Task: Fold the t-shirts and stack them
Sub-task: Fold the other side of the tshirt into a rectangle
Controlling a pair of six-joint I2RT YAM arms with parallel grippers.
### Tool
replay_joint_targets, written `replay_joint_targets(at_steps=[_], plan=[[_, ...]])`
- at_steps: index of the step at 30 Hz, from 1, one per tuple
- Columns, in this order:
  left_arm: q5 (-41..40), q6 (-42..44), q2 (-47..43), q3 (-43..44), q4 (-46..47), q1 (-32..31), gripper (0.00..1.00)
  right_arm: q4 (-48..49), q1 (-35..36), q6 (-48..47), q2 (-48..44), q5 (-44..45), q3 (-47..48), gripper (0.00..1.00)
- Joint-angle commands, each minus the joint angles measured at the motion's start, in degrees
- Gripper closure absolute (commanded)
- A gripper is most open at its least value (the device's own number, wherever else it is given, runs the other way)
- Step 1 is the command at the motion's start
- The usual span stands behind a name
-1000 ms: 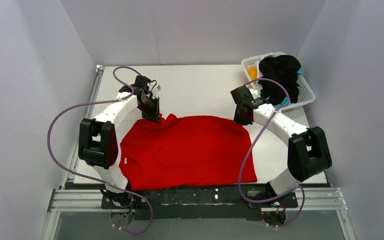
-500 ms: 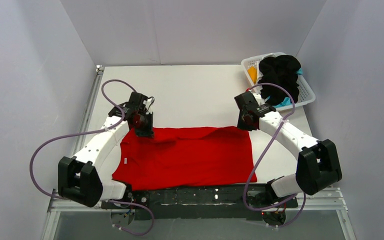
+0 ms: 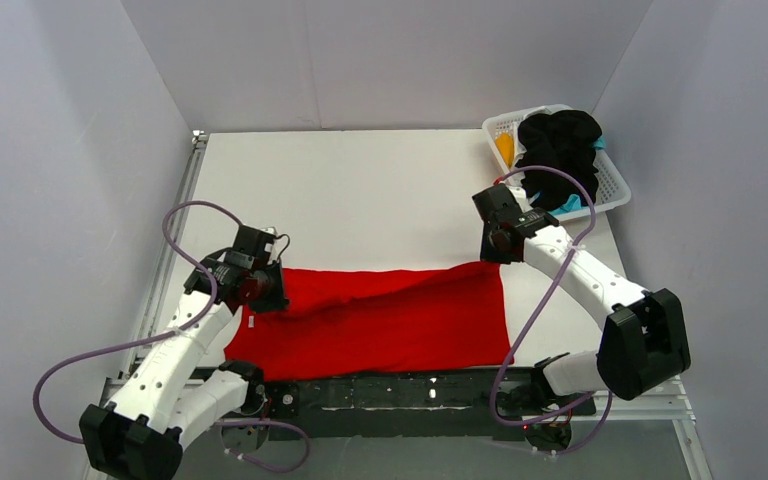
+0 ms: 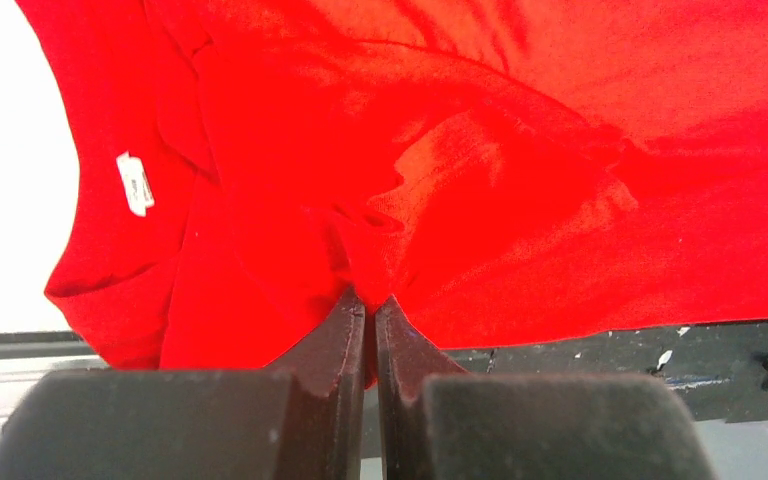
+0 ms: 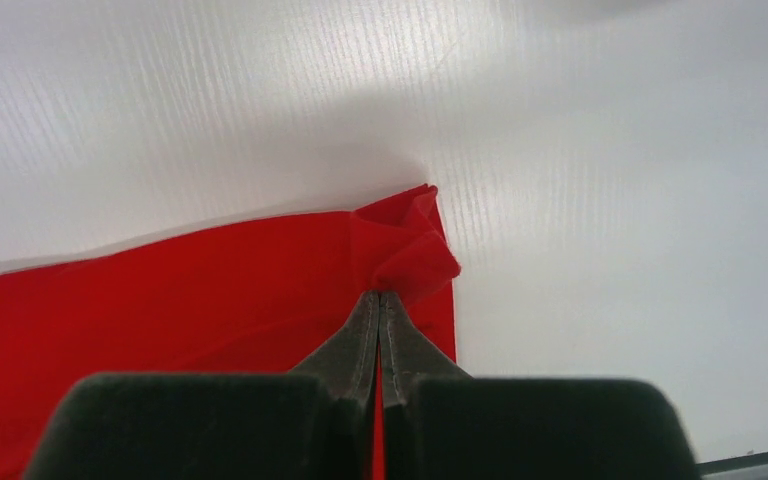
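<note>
The red t-shirt [image 3: 380, 320] lies on the white table [image 3: 360, 190] near the front edge, its far edge drawn forward over the rest. My left gripper [image 3: 265, 292] is shut on the shirt's far left edge; the left wrist view shows red cloth [image 4: 480, 180] bunched at the closed tips [image 4: 370, 300]. My right gripper [image 3: 495, 255] is shut on the far right corner; the right wrist view shows that corner [image 5: 405, 240] pinched at the tips [image 5: 380, 295]. Black [image 3: 560, 140], orange-yellow [image 3: 504, 147] and teal [image 3: 568, 203] shirts sit in the basket.
A white lattice basket [image 3: 610, 180] stands at the back right of the table. Grey walls enclose the table on three sides. A black and metal rail [image 3: 400, 390] runs along the front edge under the shirt's hem.
Both grippers have drawn the shirt's far edge toward the front, the left one much further than the right. The red area on the table has become a narrower band.
</note>
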Motion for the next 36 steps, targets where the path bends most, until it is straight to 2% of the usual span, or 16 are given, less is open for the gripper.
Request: replay_joint_targets(at_steps=[1, 6, 8, 15, 17, 19, 20, 21, 22, 23, 24, 26, 27, 29, 32, 36], plan=[[-0.1, -3.7, -1.8, -2.0, -9.3, -0.2, 1.00, -3.1, 0.0, -1.3, -2.6, 2.5, 2.3, 0.99], [0.4, -6.8, -5.0, -5.7, -11.9, -0.3, 1.00, -2.4, 0.0, -2.6, -3.7, 0.6, 0.4, 0.99], [0.5, -8.4, -5.4, -7.7, -12.3, -0.3, 0.91, -1.2, 0.0, -2.6, -3.4, -1.0, -0.6, 0.99], [0.9, -11.6, -2.7, -9.9, -12.5, -0.3, 0.90, -0.4, 0.0, 0.3, -0.4, -2.0, -3.2, 0.99], [4.0, -12.3, -3.0, -10.3, -13.3, -0.3, 0.71, -1.2, 0.1, 1.4, -0.3, -2.0, -4.2, 0.98], [6.5, -12.8, -3.7, -10.4, -15.9, -0.3, 0.55, -3.4, 0.0, 2.3, -0.9, -1.9, -5.0, 0.89], [7.4, -13.2, -4.4, -10.2, -18.0, -0.3, 0.44, -4.9, 0.0, 3.2, -1.5, -1.4, -5.4, 0.82], [8.5, -13.2, -5.2, -9.7, -20.1, -0.3, 0.26, -6.8, 0.0, 4.0, -2.3, -1.1, -5.6, 0.76], [9.3, -13.2, -6.6, -9.2, -22.3, -0.3, 0.18, -8.3, 0.1, 4.7, -3.5, -1.0, -6.0, 0.70], [10.5, -13.2, -8.6, -8.3, -24.2, -0.3, 0.07, -9.5, 0.1, 5.4, -5.8, -1.5, -6.7, 0.56], [11.6, -13.1, -9.5, -7.4, -24.8, -0.4, 0.03, -9.9, 0.1, 5.8, -7.8, -1.8, -7.4, 0.43], [13.4, -13.0, -11.9, -3.9, -24.9, -0.3, 0.02, -10.4, 0.0, 7.3, -14.0, -5.2, -8.6, 0.25], [15.4, -12.5, -9.4, -1.3, -21.8, -0.3, 0.02, -7.6, 0.0, 6.9, -18.3, -8.9, -9.6, 0.22], [14.9, -11.2, -0.8, 0.4, -16.2, -0.3, 0.02, -0.1, -0.1, 5.1, -19.9, -14.9, -10.2, 0.20], [12.7, -11.7, 17.0, 0.7, -6.3, -0.3, 0.02, 10.6, 0.0, 4.8, -11.5, -27.0, -8.6, 0.20], [19.8, -11.6, 27.5, -2.0, 2.4, -0.4, 0.02, 12.9, 0.0, 5.2, 0.0, -29.5, -7.2, 0.22]])
